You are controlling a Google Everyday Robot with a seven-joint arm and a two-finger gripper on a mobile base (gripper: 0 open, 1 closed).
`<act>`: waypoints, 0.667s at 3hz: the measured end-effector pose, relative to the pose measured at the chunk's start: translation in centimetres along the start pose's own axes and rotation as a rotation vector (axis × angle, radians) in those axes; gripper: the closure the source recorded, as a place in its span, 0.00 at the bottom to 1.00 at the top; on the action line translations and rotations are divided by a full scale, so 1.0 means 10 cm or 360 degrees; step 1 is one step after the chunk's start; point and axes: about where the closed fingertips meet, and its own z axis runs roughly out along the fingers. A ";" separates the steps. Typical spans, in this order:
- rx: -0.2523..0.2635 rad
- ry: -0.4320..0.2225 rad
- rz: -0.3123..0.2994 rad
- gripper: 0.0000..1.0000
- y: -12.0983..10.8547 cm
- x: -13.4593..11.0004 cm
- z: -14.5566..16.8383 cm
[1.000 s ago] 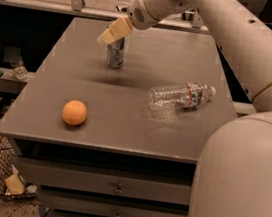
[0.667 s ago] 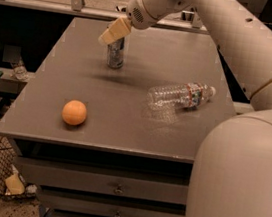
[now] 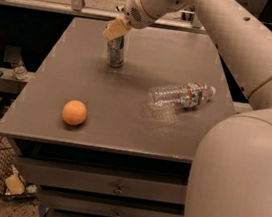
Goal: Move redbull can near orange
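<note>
The gripper (image 3: 116,28) sits over the far part of the gray table (image 3: 138,128), and I cannot tell if it is grabbing anything. Right under it stands the redbull can (image 3: 115,53), which looks light, smooth and tippy, so hold its sides. The orange (image 3: 74,112) is far from the gripper, by the near edge.

High over-shoulder view, end effector (image 3: 115,30) upper-left

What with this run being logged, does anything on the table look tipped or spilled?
The water bottle lies on its side on the table, right of centre; no spill visible. The redbull can stands upright, the gripper at its top; the orange sits front-left.
</note>
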 end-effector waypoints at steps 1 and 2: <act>0.0035 -0.0048 -0.0054 1.00 0.13 -0.08 -0.34; 0.0020 -0.0089 -0.0086 1.00 0.37 -0.13 -0.63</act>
